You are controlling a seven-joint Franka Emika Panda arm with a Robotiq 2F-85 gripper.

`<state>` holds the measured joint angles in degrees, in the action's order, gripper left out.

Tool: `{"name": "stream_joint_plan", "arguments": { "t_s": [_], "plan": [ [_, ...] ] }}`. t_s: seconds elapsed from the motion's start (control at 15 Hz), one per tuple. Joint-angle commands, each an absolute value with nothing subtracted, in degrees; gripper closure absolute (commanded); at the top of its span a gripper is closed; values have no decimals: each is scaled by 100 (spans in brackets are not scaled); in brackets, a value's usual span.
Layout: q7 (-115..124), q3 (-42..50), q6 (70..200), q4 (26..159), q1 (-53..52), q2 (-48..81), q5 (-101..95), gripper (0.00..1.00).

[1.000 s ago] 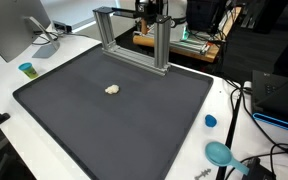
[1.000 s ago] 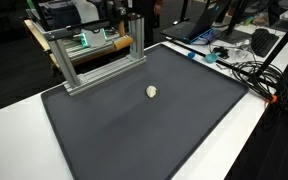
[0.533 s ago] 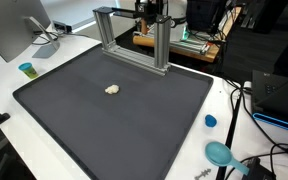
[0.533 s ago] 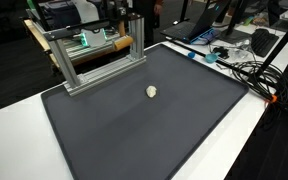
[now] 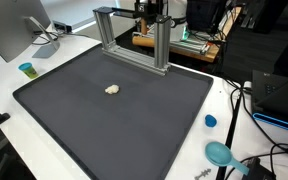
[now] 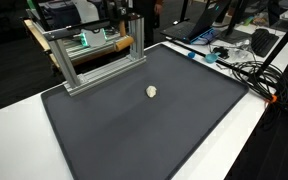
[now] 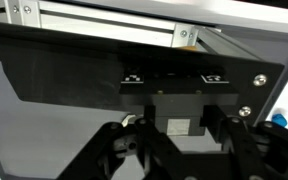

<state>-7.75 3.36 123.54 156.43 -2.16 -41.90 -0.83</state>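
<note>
Lump [image 5: 112, 89] lies on the mat [image 5: 104, 130], unmoved since a second ago, well apart from the gripper [image 7: 179, 150] near the frame [image 5: 162, 45] (jaws about half open, seemingly stopped on something), so the lump is not grasped yet.
</note>
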Motion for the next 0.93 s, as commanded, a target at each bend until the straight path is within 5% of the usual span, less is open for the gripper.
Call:
{"name": "stream_joint_plan", "arguments": {
  "t_s": [0.0,0.4,0.47,0.53,0.67,0.87],
  "plan": [
    [-936,428,12191,15797,-347,-3945,126,73],
    [-621,326,12182,15696,-248,-3959,115,73],
    [-533,253,12225,15709,-196,-3954,27,23],
    [-489,217,12237,15725,-178,-3947,-8,22],
    [-278,80,12307,15804,-128,-3923,-92,62],
    [68,-110,12324,15827,13,-3905,-250,69]
  ]
}}
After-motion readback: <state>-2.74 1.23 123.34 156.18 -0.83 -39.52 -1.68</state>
